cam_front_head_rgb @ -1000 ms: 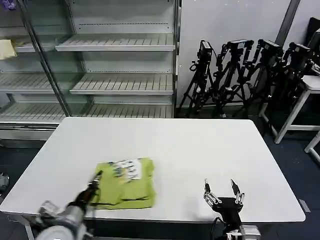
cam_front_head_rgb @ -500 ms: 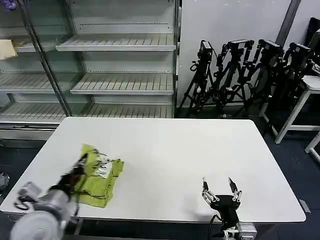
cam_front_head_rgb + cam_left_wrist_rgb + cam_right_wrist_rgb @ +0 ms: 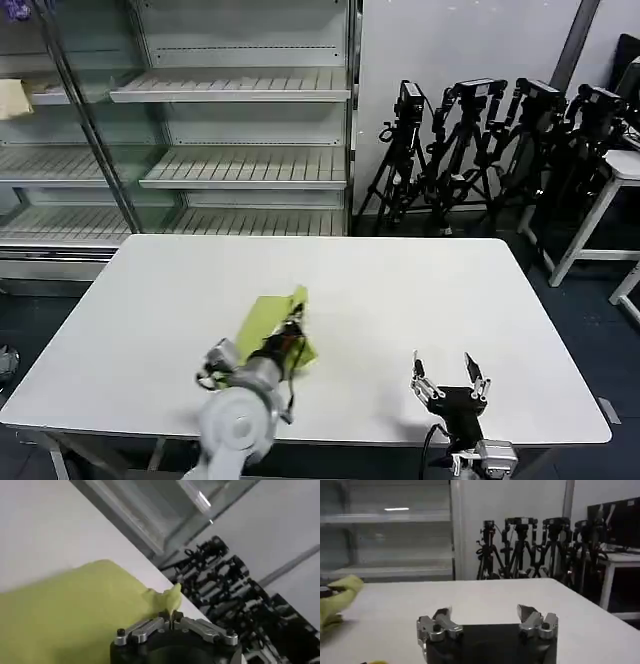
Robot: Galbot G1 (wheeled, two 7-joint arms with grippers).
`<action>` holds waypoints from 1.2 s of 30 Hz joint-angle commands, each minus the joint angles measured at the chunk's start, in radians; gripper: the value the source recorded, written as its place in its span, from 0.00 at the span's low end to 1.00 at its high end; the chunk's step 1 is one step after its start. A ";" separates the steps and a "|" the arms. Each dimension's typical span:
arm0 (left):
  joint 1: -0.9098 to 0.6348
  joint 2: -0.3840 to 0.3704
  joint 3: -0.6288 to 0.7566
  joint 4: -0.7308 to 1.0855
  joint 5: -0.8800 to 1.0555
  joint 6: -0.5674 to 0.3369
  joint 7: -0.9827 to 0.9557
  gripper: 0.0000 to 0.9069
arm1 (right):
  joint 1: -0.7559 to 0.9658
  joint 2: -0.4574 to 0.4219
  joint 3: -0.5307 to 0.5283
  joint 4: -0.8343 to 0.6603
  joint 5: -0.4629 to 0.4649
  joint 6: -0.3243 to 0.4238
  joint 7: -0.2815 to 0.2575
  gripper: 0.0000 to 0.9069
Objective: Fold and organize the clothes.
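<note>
Left gripper (image 3: 293,335) jaws clamp the lime shirt (image 3: 268,322) (bunched); right gripper (image 3: 450,380) jaws gape wide.

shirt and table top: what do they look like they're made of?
Shirt: soft matte woven or knit fabric, likely cotton or a blend; it drapes and bunches where the left gripper pinches it. Table: smooth white hard top, probably laminate; flat, faint sheen, no grain.

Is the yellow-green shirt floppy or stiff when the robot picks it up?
Probably floppy: the shirt bends and hangs in soft folds where the left gripper pinches it above the table. It likely weighs little, since one pinch lifts the bundle. It may come unfolded if swung, because a loose corner already sticks up. The right gripper waits open near the table's front edge.
</note>
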 commanded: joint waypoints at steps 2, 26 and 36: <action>-0.146 -0.127 0.187 0.205 -0.042 -0.019 -0.004 0.06 | 0.008 -0.001 0.019 0.009 -0.001 0.001 -0.001 1.00; -0.062 0.037 -0.033 -0.073 -0.200 -0.016 0.030 0.06 | 0.003 -0.014 0.057 0.028 0.002 0.000 -0.001 1.00; 0.123 0.410 -0.508 -0.158 -0.377 0.029 0.067 0.06 | 0.016 -0.035 0.028 0.017 0.002 -0.002 0.000 1.00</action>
